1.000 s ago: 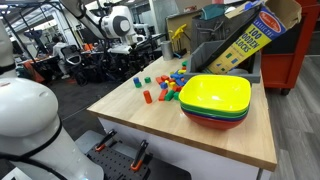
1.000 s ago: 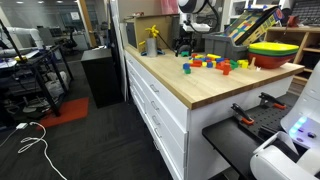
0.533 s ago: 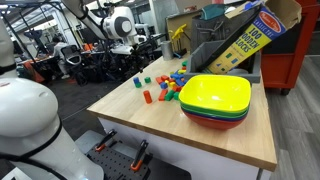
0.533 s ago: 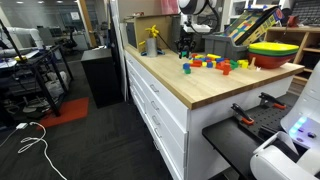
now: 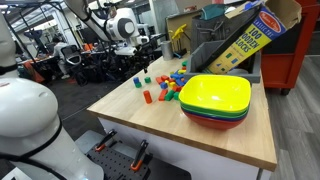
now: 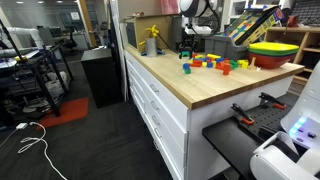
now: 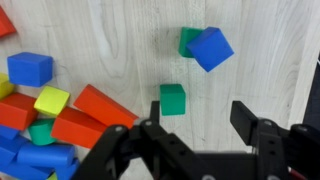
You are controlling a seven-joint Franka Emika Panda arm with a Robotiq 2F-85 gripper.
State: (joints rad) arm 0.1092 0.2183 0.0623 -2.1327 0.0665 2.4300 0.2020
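In the wrist view my gripper [image 7: 200, 115] is open above the wooden tabletop [image 7: 260, 40], with nothing between its fingers. A small green cube [image 7: 173, 98] lies just ahead of the left finger [image 7: 155, 110], apart from it. Farther ahead a blue block [image 7: 210, 48] sits on top of another green block [image 7: 187, 40]. A pile of red, blue, yellow and green blocks [image 7: 60, 110] fills the left side. In both exterior views the gripper [image 5: 143, 58] [image 6: 186, 44] hangs over the far end of the table, above the scattered blocks [image 5: 165, 85] [image 6: 212, 63].
A stack of yellow, green and red bowls [image 5: 215, 100] [image 6: 275, 50] stands on the table beside the blocks. A large cardboard block box [image 5: 245, 40] leans behind them. A yellow object in a grey can [image 6: 151, 40] is at the back. Table drawers [image 6: 160, 105] face an aisle.
The arm has shifted slightly over the far end of the table. The blocks and bowls lie where they were.
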